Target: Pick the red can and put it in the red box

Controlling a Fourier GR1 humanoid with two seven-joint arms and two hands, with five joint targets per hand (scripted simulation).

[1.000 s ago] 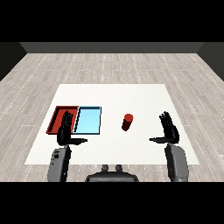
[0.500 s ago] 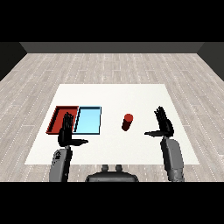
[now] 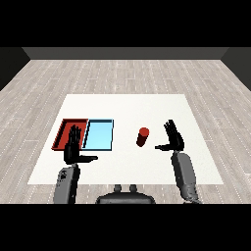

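Table (image 3: pixel 127 105): white; red tray (image 3: pixel 62 133), blue tray (image 3: pixel 99 135) at 9 o'clock.
Red can (image 3: pixel 142 137): upright, untouched.
Right hand (image 3: pixel 174 141): fingers spread, empty, at can's 3 o'clock.
Left hand (image 3: pixel 74 148): spread, empty.
Progress: nothing done; grasp and placement remain.

A light blue tray (image 3: pixel 99 135) lies on the white table (image 3: pixel 127 105), which stands on a pale plank floor (image 3: pixel 127 76).

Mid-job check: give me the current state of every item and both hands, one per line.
red can: upright on the table, between the light blue tray and the right hand, not held.
red tray: on the table, no can in it.
light blue tray: beside the red tray, nothing in it.
right hand: open, beside the can, apart from it.
left hand: open, holds nothing.
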